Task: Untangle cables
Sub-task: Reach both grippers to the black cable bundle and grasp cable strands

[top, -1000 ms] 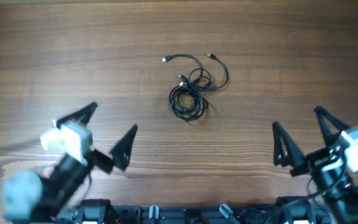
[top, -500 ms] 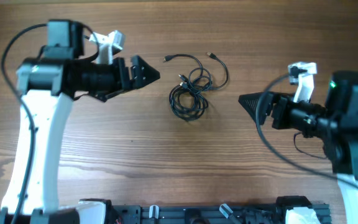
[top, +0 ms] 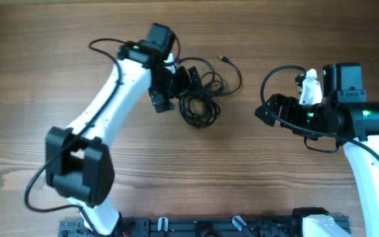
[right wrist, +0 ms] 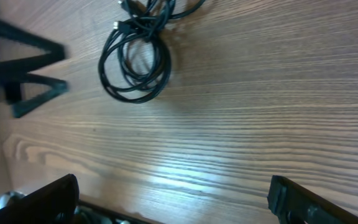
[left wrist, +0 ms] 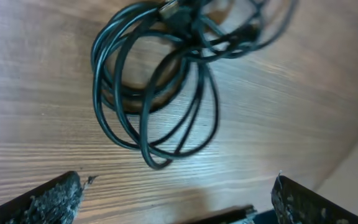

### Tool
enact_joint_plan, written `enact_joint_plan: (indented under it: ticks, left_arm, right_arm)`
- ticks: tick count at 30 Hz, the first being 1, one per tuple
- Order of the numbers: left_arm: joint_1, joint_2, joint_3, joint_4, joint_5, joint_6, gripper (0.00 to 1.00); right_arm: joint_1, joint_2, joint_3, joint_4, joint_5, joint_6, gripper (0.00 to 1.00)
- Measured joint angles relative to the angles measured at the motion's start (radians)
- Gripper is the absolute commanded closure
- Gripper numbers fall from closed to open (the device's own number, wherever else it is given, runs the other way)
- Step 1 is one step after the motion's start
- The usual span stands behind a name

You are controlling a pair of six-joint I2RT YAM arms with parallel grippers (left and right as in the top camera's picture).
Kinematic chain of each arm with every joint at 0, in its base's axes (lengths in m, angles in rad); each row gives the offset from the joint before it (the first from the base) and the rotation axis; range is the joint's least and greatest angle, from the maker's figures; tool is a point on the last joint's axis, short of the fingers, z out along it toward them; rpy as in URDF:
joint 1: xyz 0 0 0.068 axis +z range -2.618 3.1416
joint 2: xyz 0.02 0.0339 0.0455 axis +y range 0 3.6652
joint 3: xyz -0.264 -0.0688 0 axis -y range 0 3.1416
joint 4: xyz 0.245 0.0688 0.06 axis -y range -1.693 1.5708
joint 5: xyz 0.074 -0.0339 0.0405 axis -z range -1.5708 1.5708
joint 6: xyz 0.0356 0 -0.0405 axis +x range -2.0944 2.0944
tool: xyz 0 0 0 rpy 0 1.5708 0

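The cables [top: 201,104] are thin black cords lying in a tangled coil on the wooden table, with loose loops and a metallic-tipped plug [top: 223,58] at the far side. My left gripper [top: 175,85] is open, well above the coil's left edge, with nothing in it. In the left wrist view the coil [left wrist: 148,93] lies ahead of the open left gripper [left wrist: 176,186]. My right gripper [top: 264,110] is open and empty, well to the right of the cables. The right wrist view shows the coil [right wrist: 135,65] far ahead of the open right gripper [right wrist: 173,186].
The wooden table [top: 255,178] stretches bare around the tangle. The left arm [top: 104,105] crosses the table's left half towards the coil. A black rail [top: 202,227] runs along the near edge. The left gripper's fingers show in the right wrist view [right wrist: 23,68].
Both arms came down from near the front edge and swung inward. The left gripper moved right to the coil's left edge, covering one plug end. The right gripper shifted slightly closer. The cables lie unchanged.
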Motion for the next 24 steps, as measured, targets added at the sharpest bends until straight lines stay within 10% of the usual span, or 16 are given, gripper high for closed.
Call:
enact_joint_plan:
  ticks: [6,13,18,21,24]
  left_arm:
    - [-0.058,0.101,0.0,0.022,-0.074,-0.121,0.07]
    - [-0.067,0.143,0.0,0.052,-0.092,-0.186,0.48]
    - [-0.067,0.143,0.0,0.068,-0.093,-0.193,0.6]
    - [-0.067,0.15,0.0,0.071,-0.097,-0.198,0.96]
    - [-0.067,0.153,0.0,0.072,-0.095,-0.197,0.96]
  right_arm:
    - [0.0,0.0,0.0,0.0,-0.052,0.0,0.01]
    - [0.0,0.0,0.0,0.001,-0.052,0.0,0.0]
    - [0.0,0.0,0.0,0.0,-0.052,0.0,0.0]
    - [0.0,0.0,0.0,0.0,-0.053,0.0,0.0]
    - [0.0,0.0,0.0,0.0,-0.053,0.0,0.0]
